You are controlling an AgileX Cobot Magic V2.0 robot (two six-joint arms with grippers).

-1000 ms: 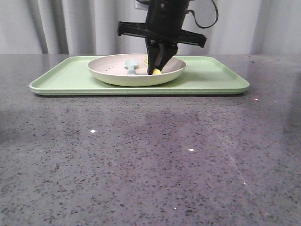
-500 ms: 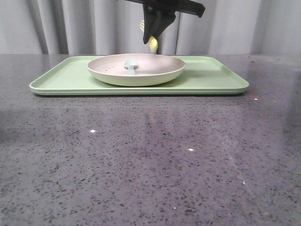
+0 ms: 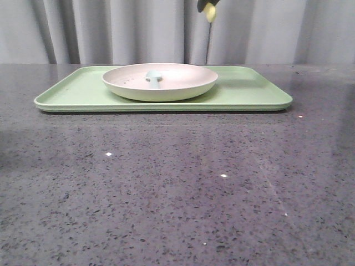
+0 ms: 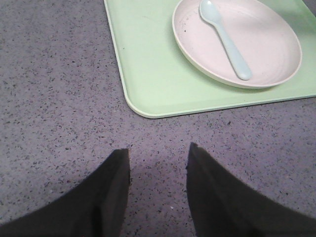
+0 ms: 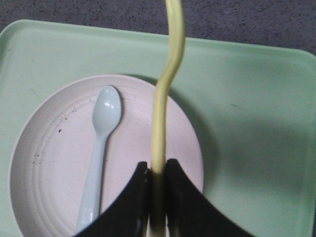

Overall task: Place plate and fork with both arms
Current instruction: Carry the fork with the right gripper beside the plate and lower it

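Observation:
The cream-pink plate (image 3: 161,82) sits on the light-green tray (image 3: 244,91) at the back of the table. It also shows in the left wrist view (image 4: 266,44) and the right wrist view (image 5: 54,163). My right gripper (image 5: 157,168) is shut on the yellow fork (image 5: 165,94) and holds it high above the plate. In the front view only the gripper's tip and the fork's end (image 3: 211,13) show at the top edge. My left gripper (image 4: 159,154) is open and empty above bare table, near the tray's corner.
A pale blue spoon (image 4: 224,39) lies in the plate; it also shows in the right wrist view (image 5: 101,148) and the front view (image 3: 153,77). The grey speckled table (image 3: 177,188) stretches wide in front of the tray. Grey curtains hang behind.
My right gripper has risen from the plate with the fork and moved right, almost out of the front view. The plate, spoon and tray have stayed put.

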